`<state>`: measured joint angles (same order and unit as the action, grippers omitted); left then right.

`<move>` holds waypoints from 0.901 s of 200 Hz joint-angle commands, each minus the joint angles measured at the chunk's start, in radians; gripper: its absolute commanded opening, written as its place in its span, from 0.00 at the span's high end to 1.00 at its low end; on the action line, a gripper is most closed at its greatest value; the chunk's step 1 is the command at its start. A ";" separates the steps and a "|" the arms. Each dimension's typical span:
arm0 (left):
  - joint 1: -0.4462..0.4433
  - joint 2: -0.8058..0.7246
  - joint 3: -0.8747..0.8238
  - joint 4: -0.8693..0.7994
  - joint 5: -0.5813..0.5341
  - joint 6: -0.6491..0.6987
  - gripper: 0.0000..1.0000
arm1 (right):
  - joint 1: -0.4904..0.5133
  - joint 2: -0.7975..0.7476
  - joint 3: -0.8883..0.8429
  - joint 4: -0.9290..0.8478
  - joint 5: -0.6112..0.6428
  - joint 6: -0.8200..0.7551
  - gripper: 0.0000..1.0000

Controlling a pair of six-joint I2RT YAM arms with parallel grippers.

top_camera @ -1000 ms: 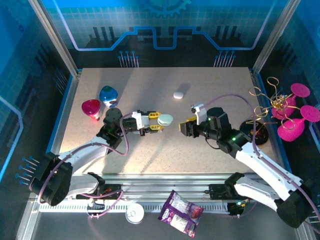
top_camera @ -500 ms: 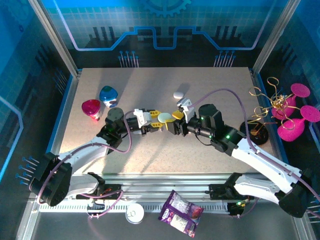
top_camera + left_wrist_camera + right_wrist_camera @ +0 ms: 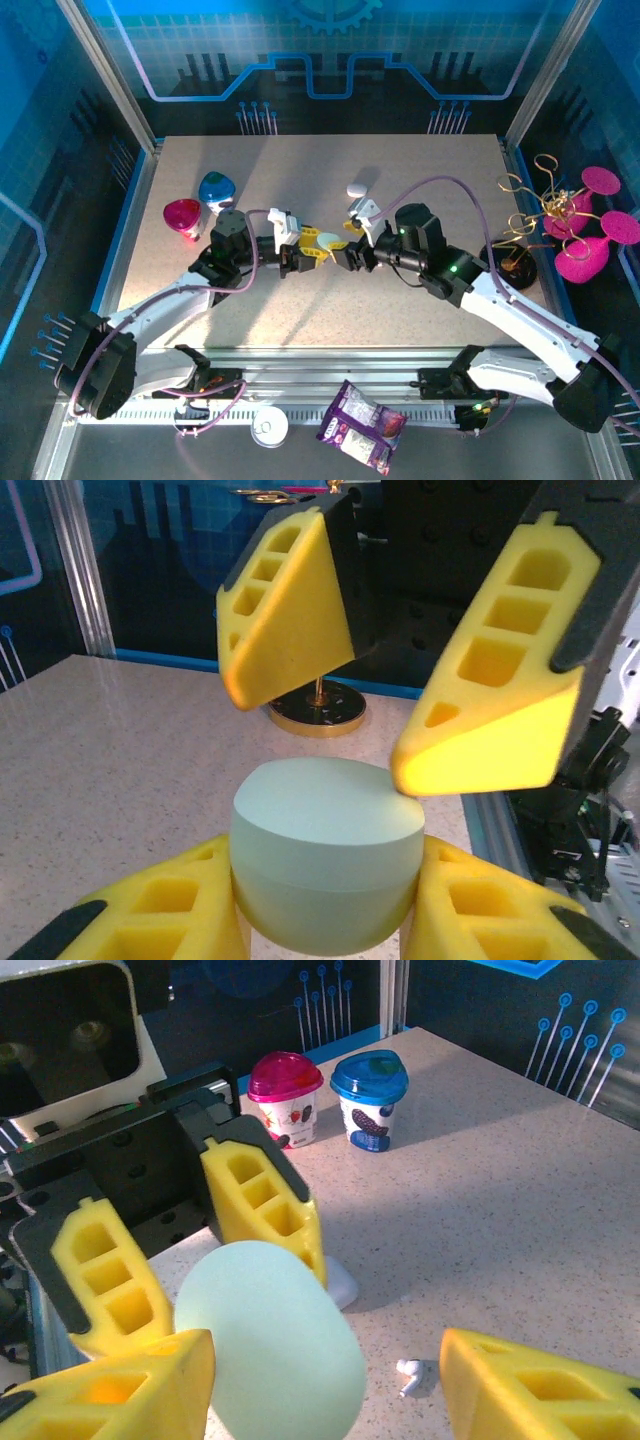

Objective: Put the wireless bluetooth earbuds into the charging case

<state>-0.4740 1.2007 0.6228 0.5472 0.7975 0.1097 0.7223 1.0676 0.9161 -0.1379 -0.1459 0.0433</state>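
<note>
The mint charging case point(image 3: 325, 855), lid closed, sits clamped between my left gripper's point(image 3: 328, 925) yellow fingers and is held above the table. In the top view the case point(image 3: 328, 240) hangs mid-table between both arms. My right gripper point(image 3: 325, 1385) stands open and straddles the case point(image 3: 270, 1345). One of its fingers point(image 3: 490, 715) rests on the case's top edge, the other point(image 3: 290, 600) hovers apart. One small white earbud point(image 3: 410, 1376) lies on the table under the right gripper's gap. From above, the left gripper point(image 3: 310, 250) and right gripper point(image 3: 347, 250) meet tip to tip.
A white case point(image 3: 357, 190) lies further back, and a white rounded piece point(image 3: 340, 1282) shows behind the left finger. Pink cup point(image 3: 182, 217) and blue cup point(image 3: 217, 190) stand at the left. A wire ornament on a dark base point(image 3: 515, 262) stands at the right edge.
My right gripper has swung left to the mint case and opened wider around it. The left gripper has kept its hold.
</note>
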 commanded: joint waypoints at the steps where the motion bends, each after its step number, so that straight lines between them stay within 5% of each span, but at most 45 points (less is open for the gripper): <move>1: -0.006 -0.032 0.037 0.000 0.081 -0.044 0.68 | -0.027 0.009 0.036 -0.014 0.034 -0.030 0.40; 47: -0.002 -0.019 0.049 -0.007 0.049 -0.066 0.68 | -0.032 -0.032 0.020 -0.038 -0.149 -0.101 0.33; 132: 0.000 -0.014 0.058 0.011 0.082 -0.109 0.69 | -0.056 -0.002 0.018 -0.056 -0.072 -0.094 0.35; 180: 0.001 -0.008 0.070 -0.006 0.065 -0.123 0.69 | -0.060 -0.012 0.013 -0.044 -0.175 -0.118 0.33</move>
<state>-0.4740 1.1995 0.6491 0.5270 0.8356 0.0044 0.6792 1.0561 0.9237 -0.1806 -0.2703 -0.0486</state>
